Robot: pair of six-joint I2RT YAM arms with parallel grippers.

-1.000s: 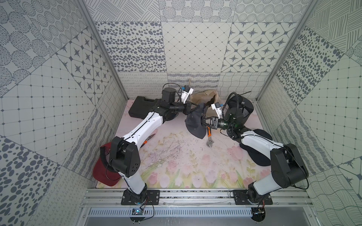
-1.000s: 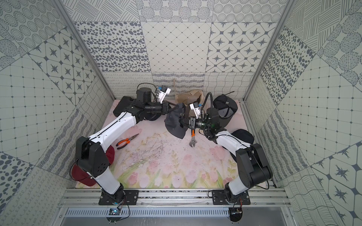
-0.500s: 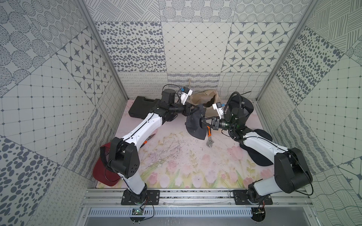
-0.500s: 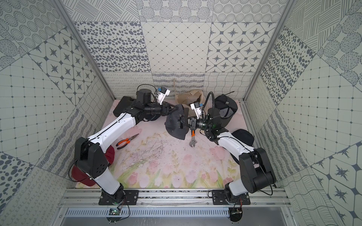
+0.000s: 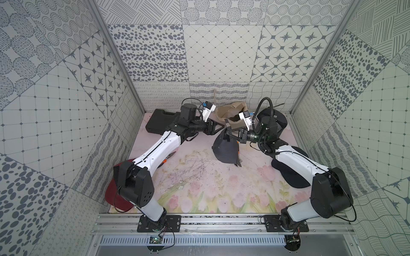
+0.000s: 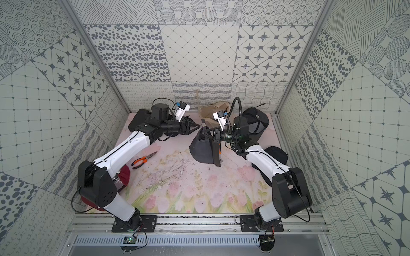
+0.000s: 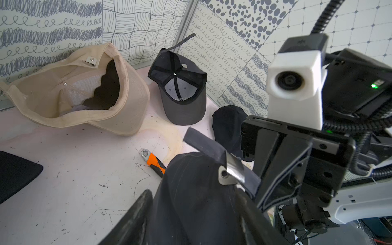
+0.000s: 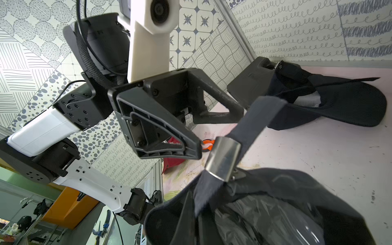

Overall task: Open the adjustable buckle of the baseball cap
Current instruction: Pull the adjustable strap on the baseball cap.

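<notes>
1. While my right gripper (image 5: 228, 133) is clamped on the back of the dark cap (image 5: 225, 148), the cap hangs brim-down over the worktop (image 5: 210, 188), near the middle of its back edge.
2. Its silver buckle (image 8: 222, 161) sits on the strap (image 8: 254, 118), whose free end sticks up.
3. My left gripper (image 5: 219, 129) stands wide and empty, just beside that strap.
4. An orange-handled wrench (image 7: 153, 160) lies under the cap. A beige cap (image 7: 74, 91) and a black cap (image 7: 180, 89) lie behind it, and a black case (image 5: 158, 124) fills the back left corner.

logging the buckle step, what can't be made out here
right gripper tips: buried in dark cap fabric, right wrist view
buckle: too small in both top views
wrench, jaw end: behind the dark cap, left wrist view
red cap: mostly behind the left arm, both top views
</notes>
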